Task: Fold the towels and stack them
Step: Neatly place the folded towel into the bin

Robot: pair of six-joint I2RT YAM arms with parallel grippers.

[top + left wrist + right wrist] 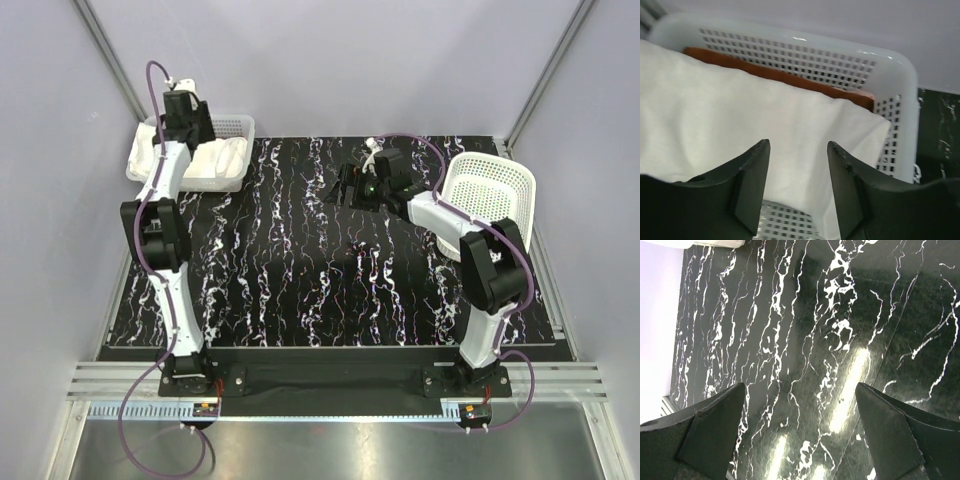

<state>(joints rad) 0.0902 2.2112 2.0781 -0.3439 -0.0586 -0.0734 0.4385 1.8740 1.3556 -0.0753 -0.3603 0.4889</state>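
White towel (740,115) below parted left jaws

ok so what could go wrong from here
1. The left gripper hangs open over the white towel. A finger might snag the cloth as it lifts away and undo the fold.
2. The white towel lies askew on the rust towel, one corner against the basket wall, so the stack may slump.
3. The other basket stands beside the right arm. A swing could knock it.
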